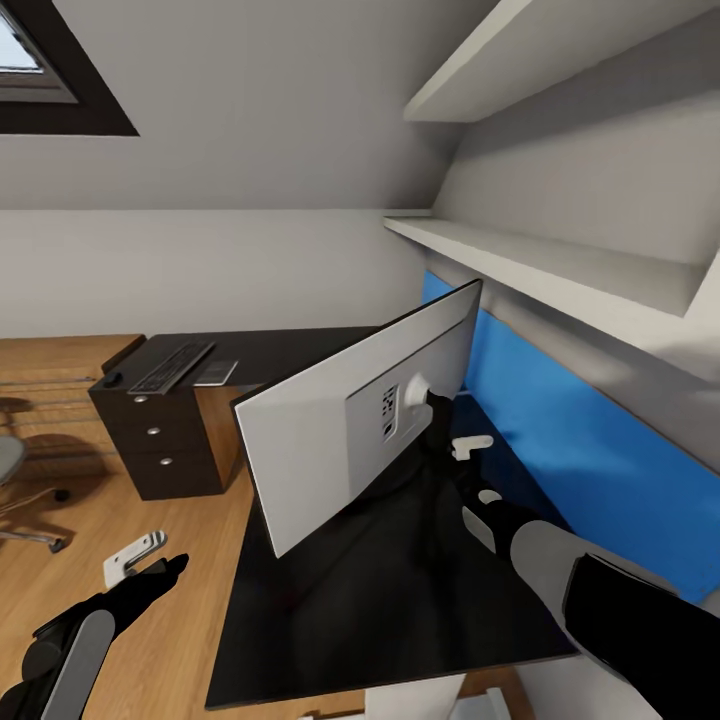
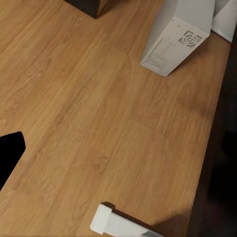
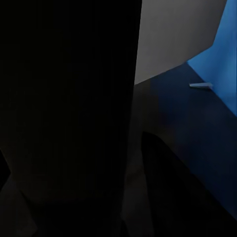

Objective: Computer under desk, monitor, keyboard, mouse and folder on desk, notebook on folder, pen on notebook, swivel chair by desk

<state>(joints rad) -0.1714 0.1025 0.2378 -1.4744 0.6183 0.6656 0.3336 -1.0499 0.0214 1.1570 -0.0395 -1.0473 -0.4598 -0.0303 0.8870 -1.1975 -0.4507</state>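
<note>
The monitor (image 1: 350,430) hangs tilted over the black desk (image 1: 400,600), its grey back towards me. My right gripper (image 1: 432,405) is shut on its stand behind the screen. Far back on the desk lie the keyboard (image 1: 170,368) and, beside it, the grey notebook (image 1: 215,373). A small dark shape at the corner looks like the mouse (image 1: 112,380). The pen (image 3: 200,85) lies by the blue panel. The computer (image 2: 173,39) stands on the floor. The swivel chair (image 1: 12,480) is at far left. My left gripper (image 1: 168,568) hangs open, low over the floor. The folder is out of view.
A blue back panel (image 1: 560,420) and white wall shelves (image 1: 560,265) run along the desk's right side. A dark drawer unit (image 1: 160,440) carries the far end. The small white piece by my left gripper is part of my own arm.
</note>
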